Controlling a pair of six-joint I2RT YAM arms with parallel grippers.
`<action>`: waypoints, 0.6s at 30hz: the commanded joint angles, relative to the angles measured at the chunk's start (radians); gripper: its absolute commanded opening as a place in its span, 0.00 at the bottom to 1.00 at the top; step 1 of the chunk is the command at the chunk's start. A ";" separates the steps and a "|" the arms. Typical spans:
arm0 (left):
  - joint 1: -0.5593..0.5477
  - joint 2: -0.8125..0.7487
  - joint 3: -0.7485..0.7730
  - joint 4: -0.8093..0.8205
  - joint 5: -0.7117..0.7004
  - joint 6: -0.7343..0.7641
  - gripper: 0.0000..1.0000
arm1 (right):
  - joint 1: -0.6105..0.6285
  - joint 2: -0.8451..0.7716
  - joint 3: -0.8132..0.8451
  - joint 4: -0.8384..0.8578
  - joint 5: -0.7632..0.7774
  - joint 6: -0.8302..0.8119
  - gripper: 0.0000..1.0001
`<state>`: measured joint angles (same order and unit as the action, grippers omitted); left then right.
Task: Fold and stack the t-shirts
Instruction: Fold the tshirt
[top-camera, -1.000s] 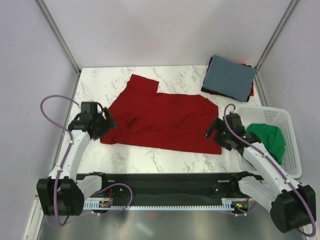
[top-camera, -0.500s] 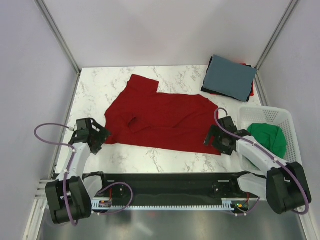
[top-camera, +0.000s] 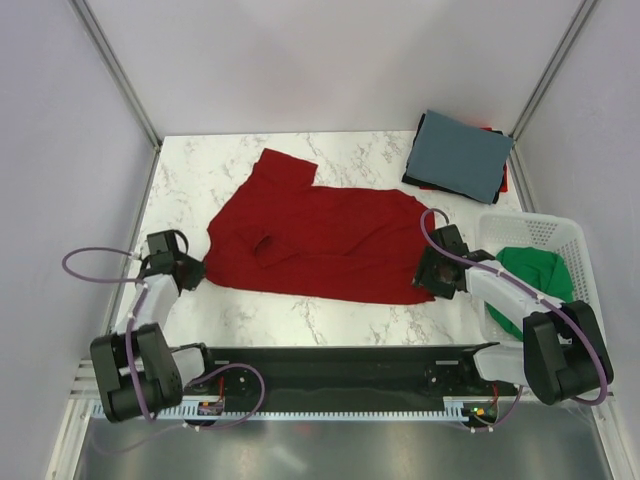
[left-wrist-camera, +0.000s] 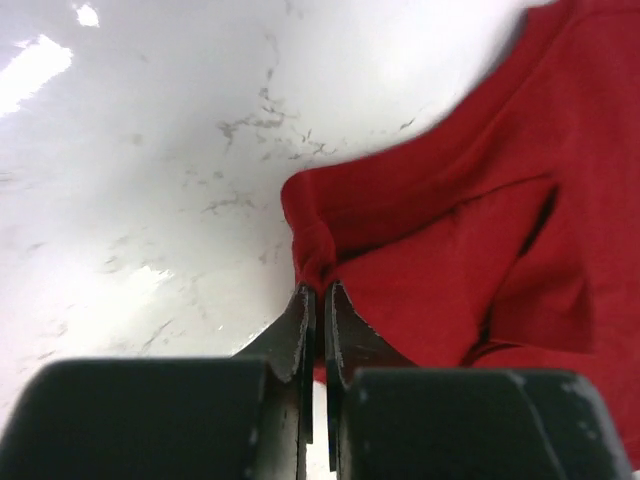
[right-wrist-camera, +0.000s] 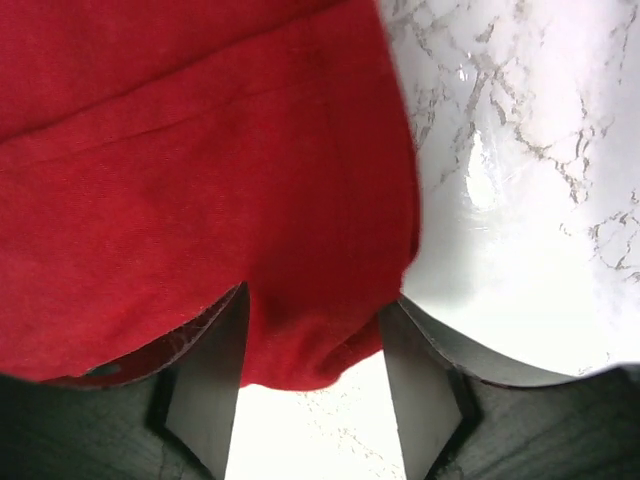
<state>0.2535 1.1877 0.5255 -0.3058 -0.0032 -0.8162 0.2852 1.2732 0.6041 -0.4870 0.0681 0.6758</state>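
Where the red t-shirt (top-camera: 320, 240) lies spread across the middle of the marble table (top-camera: 200, 170), front side flat, one sleeve points toward the far left and a side edge runs along the near side. Left claw (top-camera: 192, 270) sits low at the shirt's near-left corner; in the left wrist view its jaws are closed tight together, with a small pucker of red cloth (left-wrist-camera: 310, 250) pinched at the tips and bare marble to the left of it. Right claw (top-camera: 432, 278) sits at the shirt's near-right corner. From the right wrist camera its two fingers (right-wrist-camera: 210, 390) stand apart with the corner of the red cloth (right-wrist-camera: 180, 170) lying between them; jaws parted, not closed on the cloth, and whether the pads touch the fabric cannot be told. Marble shows to the right of that corner. Far right corner of the table: a folded slate-blue t-shirt (top-camera: 462, 152) on top of a small stack, with darker t-shirts (top-camera: 415, 175) showing at the stack's left edge. Just right of the right claw, a white slatted basket (top-camera: 590, 310) stands at the table's right edge, and a green t-shirt (top-camera: 535, 275) is bunched inside it. Both arms reach outward from their bases, each to its own near corner of the shirt.
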 joint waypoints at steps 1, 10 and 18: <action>0.064 -0.194 0.048 -0.085 -0.086 -0.009 0.02 | 0.003 0.031 -0.044 0.018 -0.002 0.018 0.61; 0.162 -0.511 0.022 -0.335 -0.017 -0.029 0.14 | 0.003 0.011 -0.050 0.016 -0.005 0.022 0.51; 0.162 -0.638 0.100 -0.487 0.114 -0.080 0.96 | 0.003 -0.130 -0.037 -0.076 0.025 0.028 0.69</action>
<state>0.4091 0.5850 0.5457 -0.7086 0.0460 -0.8627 0.2859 1.2060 0.5644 -0.4900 0.0685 0.7059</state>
